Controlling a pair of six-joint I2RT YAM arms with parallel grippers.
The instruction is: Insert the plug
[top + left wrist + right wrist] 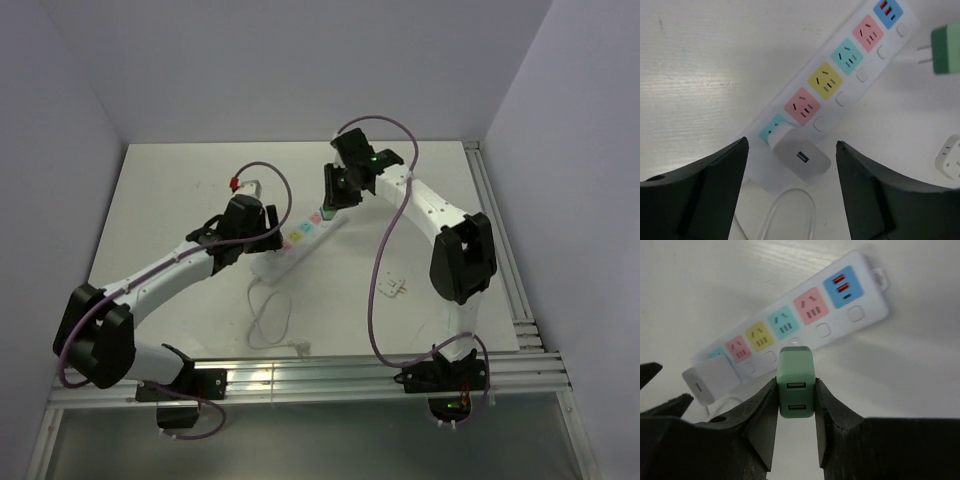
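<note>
A white power strip (300, 238) with coloured sockets lies diagonally mid-table; it also shows in the left wrist view (860, 75) and the right wrist view (840, 300). A white USB charger (801, 159) sits plugged in the teal end socket. My right gripper (796, 385) is shut on a green two-port plug (796, 371), held above the table just beside the strip's middle sockets. Its prongs show in the left wrist view (925, 54), clear of the strip. My left gripper (791, 147) is open and empty, hovering over the white charger.
A small white adapter (391, 287) lies on the table right of the strip. The strip's white cable (268, 318) loops toward the front edge. A red-tipped lead (237, 182) runs to the left gripper's wrist. Aluminium rails (505, 270) run along the right and front edges.
</note>
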